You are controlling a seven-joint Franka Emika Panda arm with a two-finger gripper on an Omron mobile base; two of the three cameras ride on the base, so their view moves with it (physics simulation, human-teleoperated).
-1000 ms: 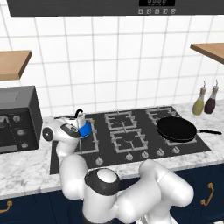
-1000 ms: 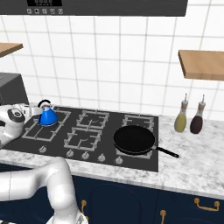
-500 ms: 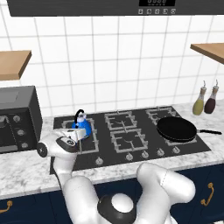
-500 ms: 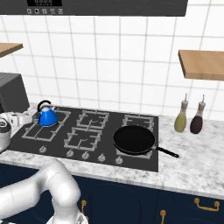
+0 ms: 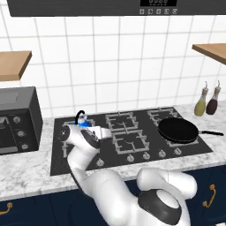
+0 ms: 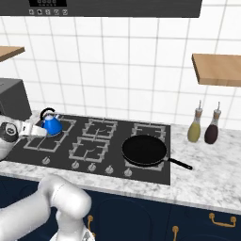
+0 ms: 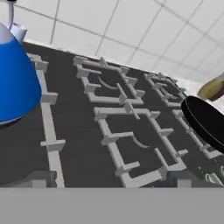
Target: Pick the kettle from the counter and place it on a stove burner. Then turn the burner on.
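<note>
The kettle [image 6: 51,124] stands on the large grate of the stove burner [image 6: 46,135] at the left end of the stove [image 6: 150,167], its black handle arching upward. The gripper [image 6: 41,132] hangs low over that grate just left of and nearer than the kettle, apart from it. Whether its fingers are spread or closed cannot be told. A black frying pan [image 6: 144,150] sits on the right burner.
</note>
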